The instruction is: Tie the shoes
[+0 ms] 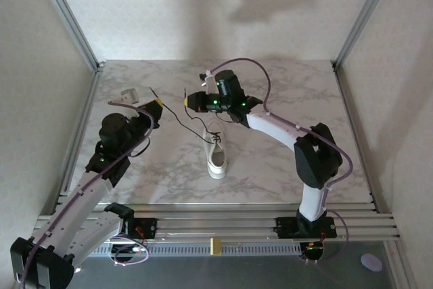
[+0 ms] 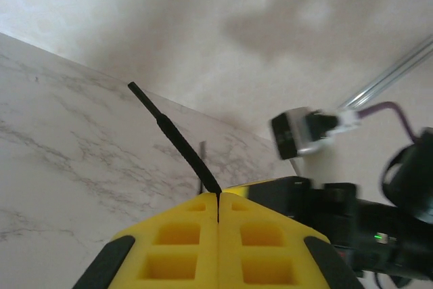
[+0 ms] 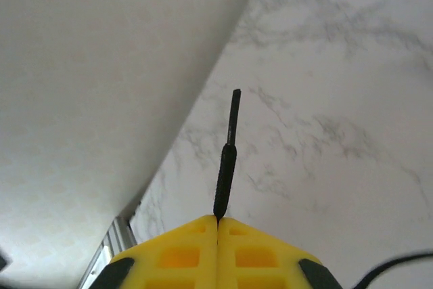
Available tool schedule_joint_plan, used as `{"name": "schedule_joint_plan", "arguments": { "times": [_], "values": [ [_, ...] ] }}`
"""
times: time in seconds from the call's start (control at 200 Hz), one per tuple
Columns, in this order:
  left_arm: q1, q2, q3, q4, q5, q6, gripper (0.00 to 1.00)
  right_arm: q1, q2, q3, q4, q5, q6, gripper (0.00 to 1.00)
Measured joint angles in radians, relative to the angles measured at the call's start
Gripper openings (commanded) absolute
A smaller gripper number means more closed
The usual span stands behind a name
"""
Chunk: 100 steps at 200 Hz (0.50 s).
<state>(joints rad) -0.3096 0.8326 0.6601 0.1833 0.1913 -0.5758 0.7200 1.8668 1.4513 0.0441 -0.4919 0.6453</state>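
The white low-top sneaker (image 1: 216,152) lies mid-table, toe away from me, its thin black laces (image 1: 177,121) running up and left from the eyelets. My left gripper (image 1: 156,103) is raised left of the shoe, shut on one lace end (image 2: 177,137) that pokes out past the yellow fingertips (image 2: 183,235). My right gripper (image 1: 187,100) hovers beyond the shoe, shut on the other lace end (image 3: 227,160), whose stiff tip sticks out from its closed yellow fingers (image 3: 257,248). The two grippers face each other a short gap apart.
The small pale block (image 1: 128,94) at the back left is my left wrist camera, held above the marble table. Metal frame posts (image 1: 67,15) stand at both back corners, with white walls around. The aluminium rail (image 1: 216,225) runs along the near edge.
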Motion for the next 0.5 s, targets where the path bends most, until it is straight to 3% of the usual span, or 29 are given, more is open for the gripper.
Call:
{"name": "schedule_joint_plan", "arguments": {
  "times": [0.32,0.5],
  "values": [
    [-0.067,-0.011,-0.004,0.008,0.029,0.009,0.0,0.075,0.209,0.253,-0.267,-0.076,-0.033,0.0],
    [-0.083,-0.011,-0.004,0.006,0.029,0.023,0.0,0.141,0.219,0.26,-0.328,-0.134,-0.068,0.31]
  ]
}}
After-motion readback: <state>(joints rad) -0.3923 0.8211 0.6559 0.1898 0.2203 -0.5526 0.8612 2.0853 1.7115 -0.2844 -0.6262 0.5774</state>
